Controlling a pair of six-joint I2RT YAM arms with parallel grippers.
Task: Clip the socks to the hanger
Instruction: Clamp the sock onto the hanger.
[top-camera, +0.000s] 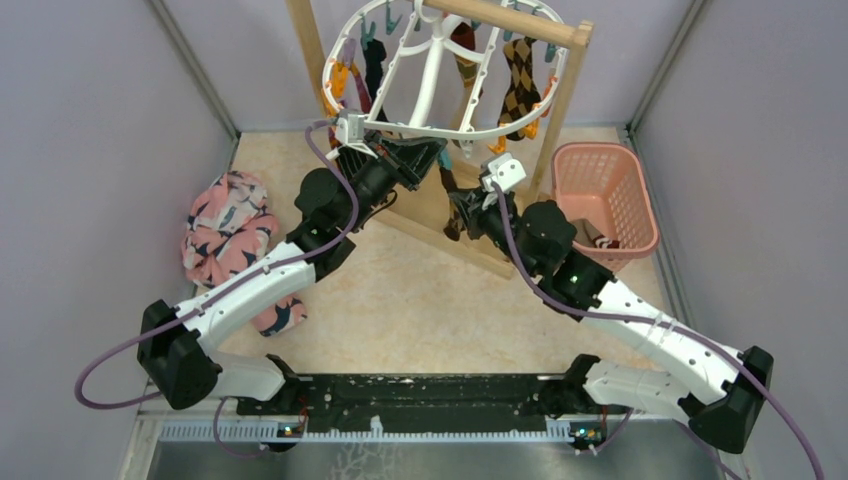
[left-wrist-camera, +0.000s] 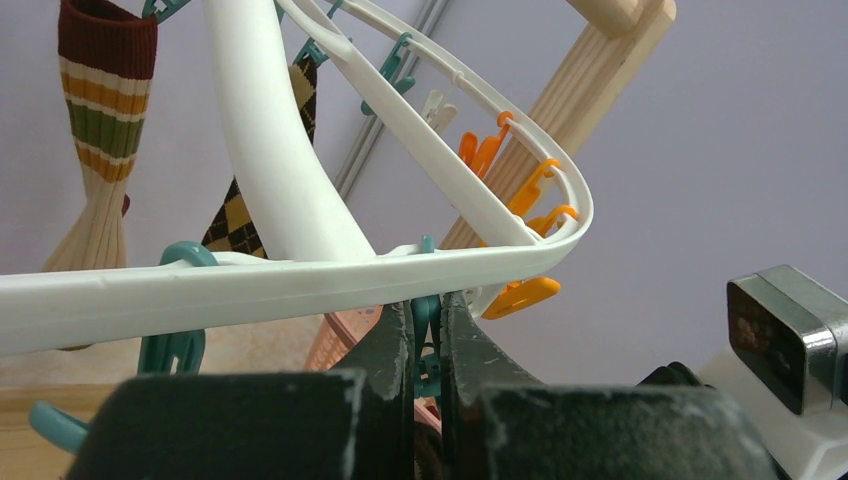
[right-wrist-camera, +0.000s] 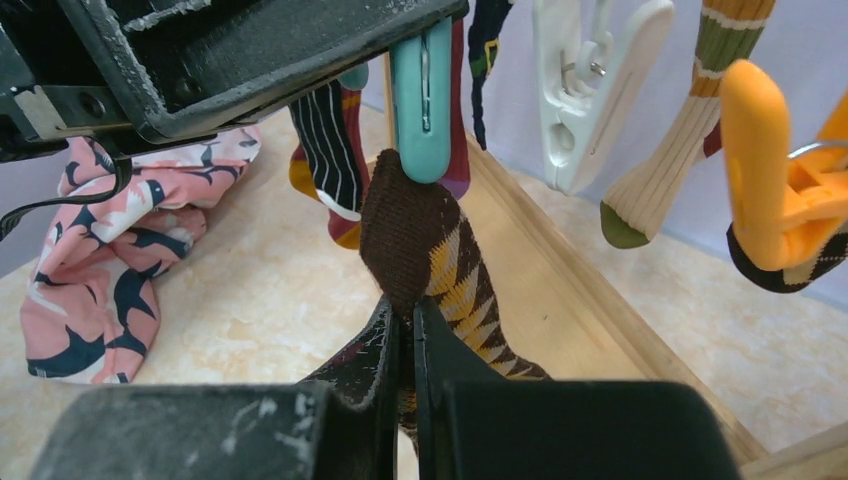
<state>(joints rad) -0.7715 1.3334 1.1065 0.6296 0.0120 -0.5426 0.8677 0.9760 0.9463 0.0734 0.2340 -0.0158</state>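
The white oval hanger (top-camera: 440, 60) hangs from the wooden rack, with several socks clipped to it, among them an argyle sock (top-camera: 520, 85) and an orange-striped sock (left-wrist-camera: 100, 110). My left gripper (left-wrist-camera: 428, 310) is shut on a teal clip (right-wrist-camera: 422, 100) just under the hanger's rim (left-wrist-camera: 300, 280). My right gripper (right-wrist-camera: 407, 315) is shut on a brown argyle sock (right-wrist-camera: 425, 240), holding its top edge up at the teal clip's lower end. In the top view the left gripper (top-camera: 440, 158) and the right gripper (top-camera: 455, 195) meet below the hanger's near rim.
A wooden rack (top-camera: 560, 90) carries the hanger, its base board (right-wrist-camera: 600, 290) on the floor. A pink lattice basket (top-camera: 605, 200) stands at the right. A pink bird-print cloth (top-camera: 228, 235) lies at the left. Orange clips (right-wrist-camera: 765, 170) and a white clip (right-wrist-camera: 590, 90) hang nearby.
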